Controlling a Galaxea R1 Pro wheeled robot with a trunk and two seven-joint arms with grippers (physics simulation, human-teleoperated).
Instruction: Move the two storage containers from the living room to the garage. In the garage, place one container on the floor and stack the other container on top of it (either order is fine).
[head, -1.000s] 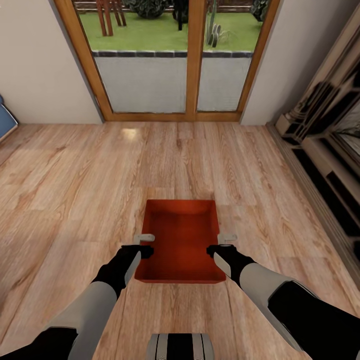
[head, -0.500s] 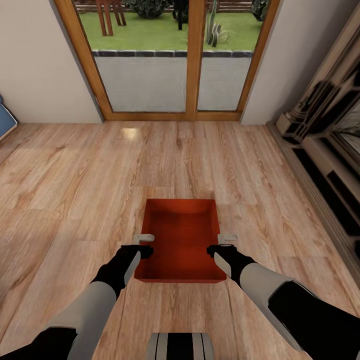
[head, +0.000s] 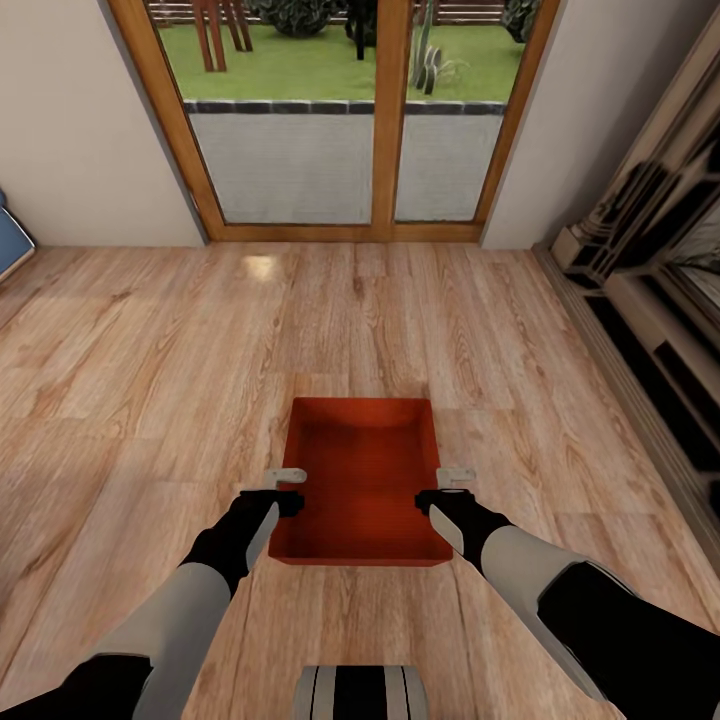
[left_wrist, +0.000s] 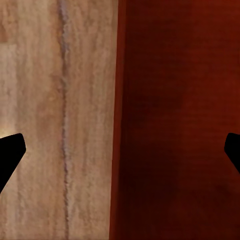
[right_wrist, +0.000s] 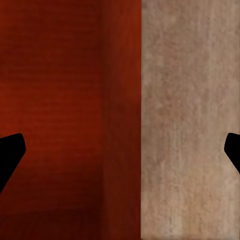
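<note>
Head view: the orange-red rectangular plastic storage container (head: 362, 480) sits on the light wood plank floor (head: 150, 380) at lower centre. The left gripper (head: 287, 484) and right gripper (head: 448, 482) are spread, each straddling a long side wall. Thin, lidless, probably light and flexy; take both rims together.

orange-red container (head: 362, 480), light wood-grain plank floor (head: 150, 380), cream walls (head: 70, 130)
</note>
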